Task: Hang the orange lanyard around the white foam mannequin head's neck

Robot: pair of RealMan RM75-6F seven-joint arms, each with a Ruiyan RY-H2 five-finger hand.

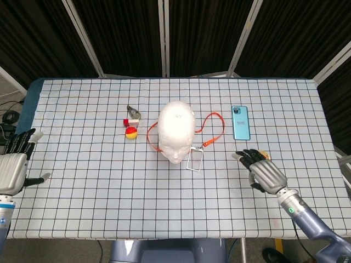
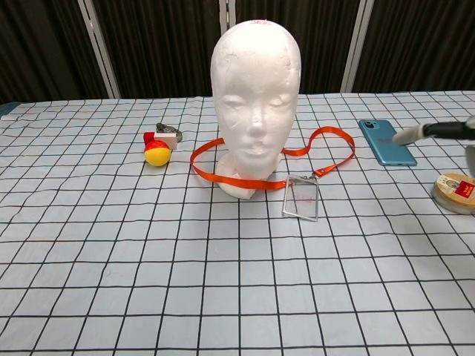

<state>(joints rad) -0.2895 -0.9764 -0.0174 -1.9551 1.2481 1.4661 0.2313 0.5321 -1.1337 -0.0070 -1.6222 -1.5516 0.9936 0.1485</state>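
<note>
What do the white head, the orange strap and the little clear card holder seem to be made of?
Head: matte, slightly pitted white, likely foam. Strap: flat, limp ribbon lying in loose curves, probably woven fabric. Card holder: see-through with the grid showing through, apparently clear plastic.

Bright, even overhead light; soft shadows. The mannequin head (image 1: 176, 127) glares white at 12 o'clock, its crown perhaps overexposed.

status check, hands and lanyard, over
Left hand open, at table's left edge; right hand open, near front right. Orange lanyard lies looped around white foam mannequin head base, on table. Nothing obstructing.
</note>
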